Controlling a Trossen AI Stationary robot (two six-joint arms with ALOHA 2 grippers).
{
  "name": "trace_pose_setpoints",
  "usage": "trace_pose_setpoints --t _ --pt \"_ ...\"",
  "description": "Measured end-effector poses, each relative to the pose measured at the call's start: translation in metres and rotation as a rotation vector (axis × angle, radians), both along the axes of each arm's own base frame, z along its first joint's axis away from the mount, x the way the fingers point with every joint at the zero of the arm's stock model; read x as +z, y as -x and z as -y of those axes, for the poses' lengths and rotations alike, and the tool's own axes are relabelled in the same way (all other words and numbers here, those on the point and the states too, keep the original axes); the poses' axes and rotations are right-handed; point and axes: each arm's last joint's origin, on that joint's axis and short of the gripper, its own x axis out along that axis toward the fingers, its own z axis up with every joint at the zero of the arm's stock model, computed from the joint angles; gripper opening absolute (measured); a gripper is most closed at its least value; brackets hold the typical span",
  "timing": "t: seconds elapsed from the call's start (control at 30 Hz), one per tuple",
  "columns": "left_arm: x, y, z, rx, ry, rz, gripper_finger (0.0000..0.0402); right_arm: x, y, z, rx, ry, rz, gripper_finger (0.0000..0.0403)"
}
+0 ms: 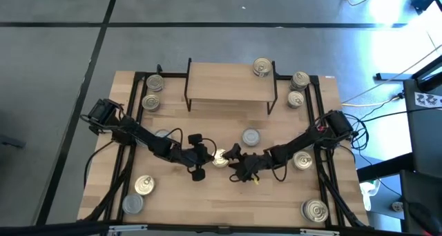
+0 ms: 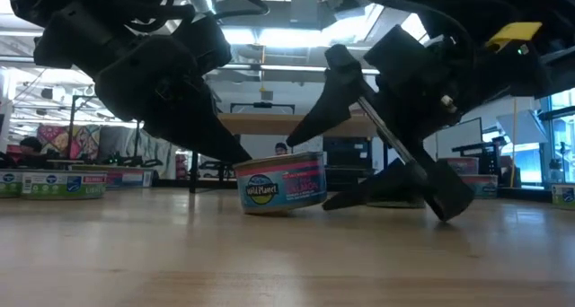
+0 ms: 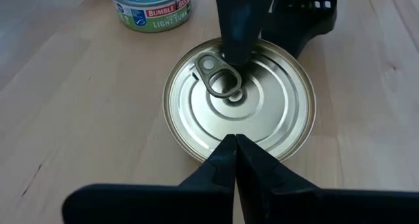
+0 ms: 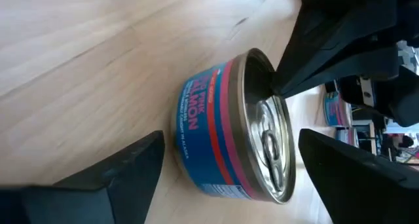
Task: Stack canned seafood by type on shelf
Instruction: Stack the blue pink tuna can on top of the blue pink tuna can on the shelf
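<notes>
Right gripper [image 4: 226, 162], jaws wide, flanks the salmon tin [image 2: 280, 182] at mid-table while the closed left gripper [image 3: 234, 160] presses on its rim, tipping it; rigid, probably slippery, best clamped from lid to base.

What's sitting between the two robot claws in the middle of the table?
A salmon can with a gold pull-ring lid, seen in the low view between the shut left end effector and the open right end effector.

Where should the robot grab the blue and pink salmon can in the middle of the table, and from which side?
Probably by its raised right edge. The salmon can sits tipped on the table, right edge raised, short and wide, lid facing up. The open right gripper already has one finger over the lid and the other low by the raised bottom edge, so closing there looks best. The shut left gripper presses on the near rim of the lid, so coming from straight above is blocked.
</notes>
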Motion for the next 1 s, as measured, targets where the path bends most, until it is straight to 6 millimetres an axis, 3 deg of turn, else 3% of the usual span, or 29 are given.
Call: trace_pose_setpoints --t 0.3,1.0 --pt "0.001 -0.001 0.0 -0.007 -0.003 0.011 0.0006 0.0 -0.004 0.011 -0.011 -0.009 -0.008 0.035" --pt "0.001 -0.001 0.0 -0.006 -0.003 0.009 0.0004 -0.004 -0.002 0.012 -0.015 0.033 -0.046 0.035"
